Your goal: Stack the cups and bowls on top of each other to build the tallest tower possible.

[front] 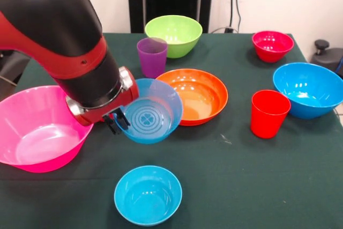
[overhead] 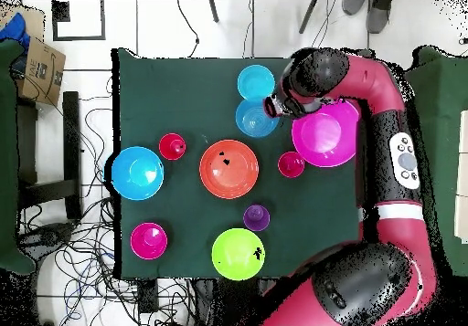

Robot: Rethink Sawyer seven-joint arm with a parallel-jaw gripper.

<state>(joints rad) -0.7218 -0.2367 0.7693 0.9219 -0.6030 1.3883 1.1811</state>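
The gripper (front: 115, 123) has its jaws pinching the rim of a small blue bowl (front: 151, 112), which hangs tilted and clear of the counter (front: 236, 175), its mouth turned toward the front camera. It sits between the large pink bowl (front: 37, 130) and the orange bowl (front: 195, 96); a second small blue bowl (front: 148, 194) rests on the counter nearer the front edge. No tower stands yet: the purple cup (front: 152, 56), lime green bowl (front: 173, 35), red cup (front: 269, 112), small red-magenta bowl (front: 272, 45) and large blue bowl (front: 309, 89) all lie apart. The step in hand looks like carrying the first piece. Next the arm would likely need to level this bowl and lower it centred onto its chosen base before letting go.
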